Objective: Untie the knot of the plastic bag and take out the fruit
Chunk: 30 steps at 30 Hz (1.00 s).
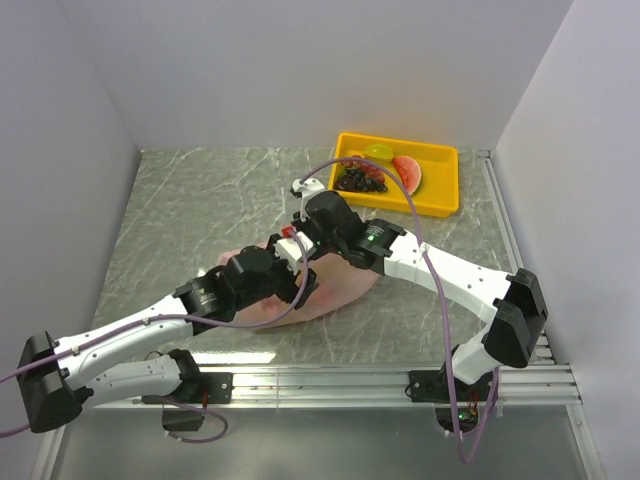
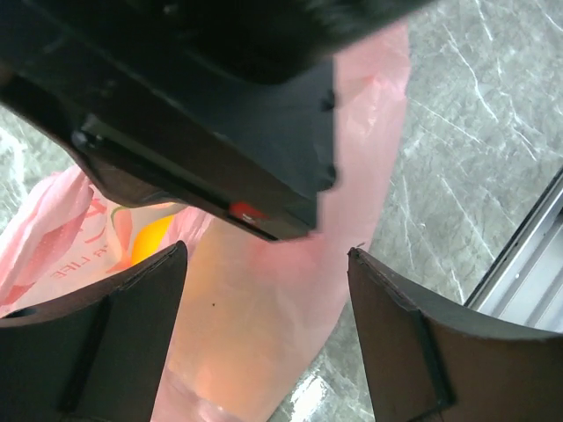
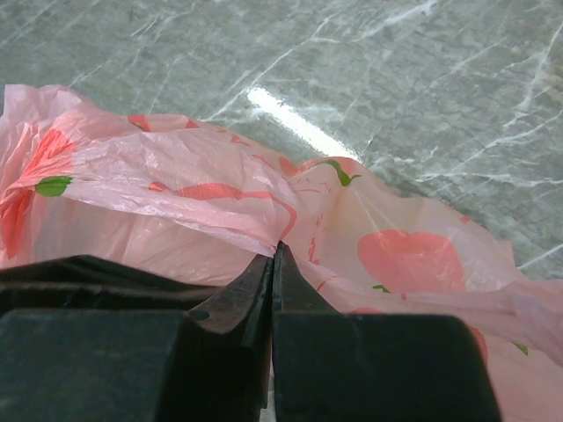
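The plastic bag [image 1: 340,288] sits bulging on the grey marbled table [image 1: 200,200] at the middle of the overhead view, with both arms meeting over its upper part. In the left wrist view the bag runs up the middle of the frame between the fingers of the left gripper [image 2: 264,264]. These dark, matte, wedge-shaped fingers stand spread wide at the lower left and lower right and hold nothing; whether they brush the film cannot be told. A black housing [image 2: 220,114] with a small red spot fills the upper left of that frame, above the bag. At the left, an orange-yellow fruit [image 2: 149,239] glows through the film as a rounded blur. In the right wrist view the right gripper [image 3: 274,255] has its jaws pressed together at the bottom centre, the tips right at a raised fold of the bag; whether film is trapped between them cannot be told. The plastic is thin, crinkly and translucent pink, printed with red fruit shapes and green leaves. The knot cannot be made out in any view.
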{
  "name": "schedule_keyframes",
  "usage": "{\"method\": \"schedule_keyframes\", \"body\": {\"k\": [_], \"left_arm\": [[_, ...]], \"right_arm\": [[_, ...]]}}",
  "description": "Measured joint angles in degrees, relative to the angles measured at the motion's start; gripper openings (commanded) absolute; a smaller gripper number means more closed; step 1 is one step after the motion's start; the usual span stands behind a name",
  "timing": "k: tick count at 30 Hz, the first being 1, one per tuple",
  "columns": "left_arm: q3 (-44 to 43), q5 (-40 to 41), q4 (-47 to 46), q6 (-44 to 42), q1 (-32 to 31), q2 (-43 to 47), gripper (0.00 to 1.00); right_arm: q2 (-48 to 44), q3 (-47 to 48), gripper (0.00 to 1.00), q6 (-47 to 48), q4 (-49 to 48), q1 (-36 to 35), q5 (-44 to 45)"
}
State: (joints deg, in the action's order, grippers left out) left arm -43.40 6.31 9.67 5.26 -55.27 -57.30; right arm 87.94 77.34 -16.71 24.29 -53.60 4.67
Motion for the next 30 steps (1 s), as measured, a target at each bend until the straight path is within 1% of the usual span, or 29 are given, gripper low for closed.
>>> {"method": "schedule_keyframes", "body": {"k": [7, 11, 15, 19, 23, 26, 27, 29, 30], "left_arm": [[0.0, 5.4, 1.8, -2.8, -1.0, 5.3, 0.80], [0.0, 7.1, 2.2, -4.6, -1.0, 5.2, 0.79], [0.0, 6.6, 2.3, -5.0, -1.0, 0.9, 0.79], [-0.2, 5.4, 1.6, -2.0, -1.1, -6.1, 0.77], [0.6, 0.9, -1.0, 4.5, -2.2, -9.3, 0.68], [5.3, -1.8, -1.9, 10.5, -5.6, -7.8, 0.59], [7.5, -3.0, -2.3, 12.7, -7.3, -7.0, 0.53], [11.1, -5.8, -2.0, 16.6, -10.0, -5.5, 0.47], [13.5, -7.7, -1.9, 19.7, -11.3, -4.4, 0.39]], "right_arm": [[-0.5, -0.9, 0.00, -0.2, -0.7, 0.8, -1.4], [-0.8, -0.9, 0.00, -0.2, -0.7, 1.0, -1.6], [-0.9, -0.9, 0.00, -0.2, -0.8, 1.0, -1.9], [-0.9, -1.1, 0.00, 0.1, -0.5, 1.6, -1.1], [-0.8, -2.8, 0.00, -0.5, -1.9, 4.1, -1.1], [-0.8, -4.0, 0.00, -1.6, -4.4, 7.5, -2.8], [-0.8, -4.4, 0.00, -1.8, -5.5, 9.1, -3.3], [-0.6, -4.6, 0.00, -2.2, -6.7, 12.0, -3.8], [-0.2, -4.5, 0.00, -2.4, -7.7, 13.5, -3.9]]}}
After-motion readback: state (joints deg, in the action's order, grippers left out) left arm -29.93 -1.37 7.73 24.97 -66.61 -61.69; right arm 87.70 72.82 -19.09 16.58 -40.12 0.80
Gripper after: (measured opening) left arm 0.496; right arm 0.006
